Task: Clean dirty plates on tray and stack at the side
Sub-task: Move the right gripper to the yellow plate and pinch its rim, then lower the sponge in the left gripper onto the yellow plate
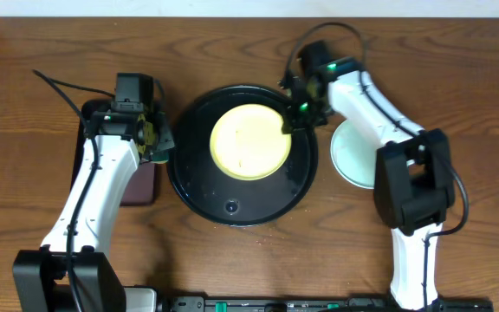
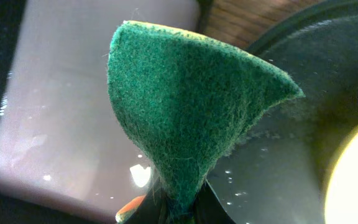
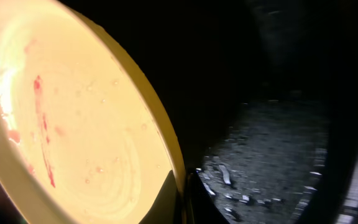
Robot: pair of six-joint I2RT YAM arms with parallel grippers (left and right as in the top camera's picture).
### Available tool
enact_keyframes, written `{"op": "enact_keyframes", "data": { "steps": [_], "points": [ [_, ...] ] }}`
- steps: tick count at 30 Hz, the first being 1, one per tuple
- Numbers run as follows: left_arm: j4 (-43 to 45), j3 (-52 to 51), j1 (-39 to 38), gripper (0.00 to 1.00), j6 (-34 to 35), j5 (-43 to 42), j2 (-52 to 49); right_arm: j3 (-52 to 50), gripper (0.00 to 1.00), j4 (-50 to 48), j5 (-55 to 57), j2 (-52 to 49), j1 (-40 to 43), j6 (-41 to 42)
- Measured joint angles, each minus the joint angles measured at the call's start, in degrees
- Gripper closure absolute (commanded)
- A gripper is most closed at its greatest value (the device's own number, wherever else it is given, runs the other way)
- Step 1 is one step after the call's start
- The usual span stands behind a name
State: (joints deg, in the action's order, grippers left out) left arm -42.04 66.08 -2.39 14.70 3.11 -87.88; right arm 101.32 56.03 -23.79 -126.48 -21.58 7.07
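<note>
A pale yellow plate lies on the round black tray. In the right wrist view the yellow plate shows thin red smears. My right gripper is shut on the plate's right rim, as the right wrist view shows. A pale blue-green plate lies on the table right of the tray, partly under the right arm. My left gripper is shut on a green scouring sponge, held at the tray's left edge. A third plate is not visible.
A small dark rectangular tray lies under the left arm, left of the round tray; it shows pale and glossy in the left wrist view. The brown wooden table surrounds everything.
</note>
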Motion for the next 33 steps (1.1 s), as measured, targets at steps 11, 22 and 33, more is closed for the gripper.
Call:
{"op": "enact_keyframes", "data": {
  "steps": [11,22,33],
  "points": [
    [4.0,0.0,-5.9,0.93,0.3,-2.0,0.2,0.0,0.99,-3.4,7.0,-3.0,-5.3,6.0],
    [10.6,0.0,-13.3,0.93,2.2,-5.2,-4.7,0.2,0.99,-3.4,6.9,-5.0,-5.2,8.4],
    [12.6,0.0,-16.4,0.92,5.1,-8.2,-17.9,0.2,0.99,-3.4,6.9,-5.0,-5.2,8.5]
  ]
}}
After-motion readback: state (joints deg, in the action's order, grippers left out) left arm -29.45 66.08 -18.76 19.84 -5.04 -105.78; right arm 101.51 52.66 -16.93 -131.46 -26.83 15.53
